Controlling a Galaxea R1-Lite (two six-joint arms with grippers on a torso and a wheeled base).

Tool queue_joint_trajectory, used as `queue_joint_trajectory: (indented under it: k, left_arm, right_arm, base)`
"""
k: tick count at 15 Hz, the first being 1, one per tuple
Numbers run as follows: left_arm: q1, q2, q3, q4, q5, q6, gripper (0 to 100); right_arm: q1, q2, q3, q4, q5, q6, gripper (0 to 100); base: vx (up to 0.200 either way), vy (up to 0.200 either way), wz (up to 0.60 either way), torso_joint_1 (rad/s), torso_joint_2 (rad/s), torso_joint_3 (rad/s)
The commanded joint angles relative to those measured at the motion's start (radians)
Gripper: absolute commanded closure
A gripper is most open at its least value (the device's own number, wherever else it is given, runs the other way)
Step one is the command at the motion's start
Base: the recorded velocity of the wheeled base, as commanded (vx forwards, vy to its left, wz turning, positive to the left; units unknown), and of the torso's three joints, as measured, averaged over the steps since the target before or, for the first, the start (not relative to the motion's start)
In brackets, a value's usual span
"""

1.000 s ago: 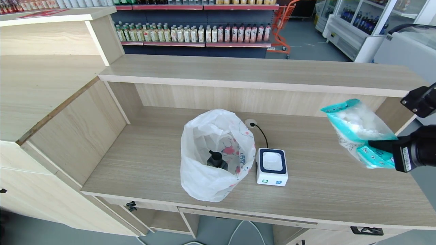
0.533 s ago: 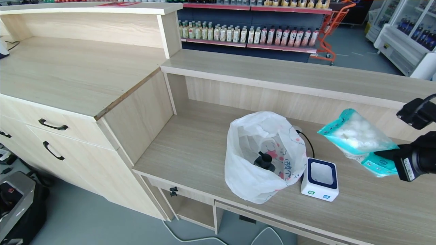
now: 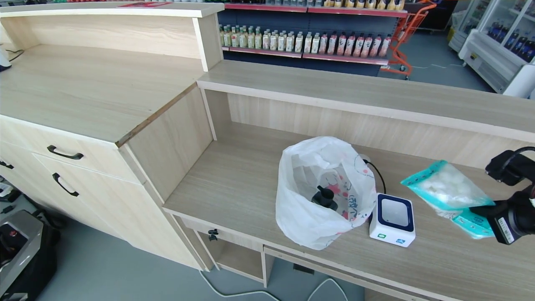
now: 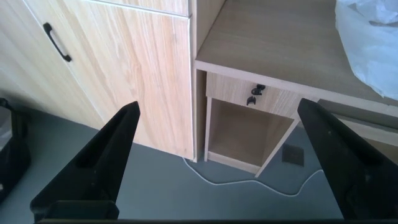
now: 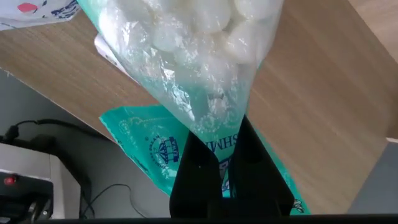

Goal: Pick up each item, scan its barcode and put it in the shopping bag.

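A teal pack of white cotton balls (image 3: 449,192) hangs just above the counter (image 3: 250,184), to the right of the scanner, and my right gripper (image 3: 480,211) is shut on its lower end. In the right wrist view the black fingers (image 5: 199,168) pinch the pack (image 5: 193,62) by its printed edge. The white scanner with a dark-rimmed window (image 3: 393,219) stands beside the open white shopping bag (image 3: 324,190), which holds a black pump-top bottle (image 3: 325,198). My left gripper (image 4: 217,162) is open and empty, raised in front of the counter, over the floor.
A raised ledge (image 3: 355,90) runs behind the counter. A taller side counter with drawers (image 3: 75,108) stands at the left. A black cable (image 3: 378,175) runs from the scanner to a hole at the back. Bare counter lies left of the bag.
The head camera swung left before the middle frame. Since then my right gripper has lowered the cotton pack toward the counter, a little to the right. The bag and the scanner have stayed put.
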Motion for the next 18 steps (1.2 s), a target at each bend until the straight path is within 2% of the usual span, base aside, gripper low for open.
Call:
queue_joint_trajectory:
  k: [1, 3, 9, 11, 18]
  left_arm:
    - [0.001, 0.000, 0.000, 0.000, 0.000, -0.001, 0]
    - [0.001, 0.000, 0.000, 0.000, 0.000, -0.001, 0]
    - [0.001, 0.000, 0.000, 0.000, 0.000, -0.001, 0]
    - [0.001, 0.000, 0.000, 0.000, 0.000, -0.001, 0]
    - [0.001, 0.000, 0.000, 0.000, 0.000, -0.001, 0]
  right_arm:
    - [-0.036, 0.029, 0.039, -0.004, 0.037, -0.037, 100]
    - [-0.057, 0.044, 0.051, -0.004, 0.096, -0.089, 100]
    - [-0.059, 0.070, 0.079, 0.002, 0.129, -0.154, 100]
    - [-0.060, 0.095, 0.088, 0.013, 0.182, -0.194, 100]
    - [-0.071, 0.168, 0.079, 0.010, 0.192, -0.231, 100]
  base:
    - [0.000, 0.000, 0.00, 0.000, 0.00, 0.000]
    - [0.000, 0.000, 0.00, 0.000, 0.00, 0.000]
    - [0.000, 0.000, 0.00, 0.000, 0.00, 0.000]
    - [0.000, 0.000, 0.00, 0.000, 0.00, 0.000]
    - [0.000, 0.000, 0.00, 0.000, 0.00, 0.000]
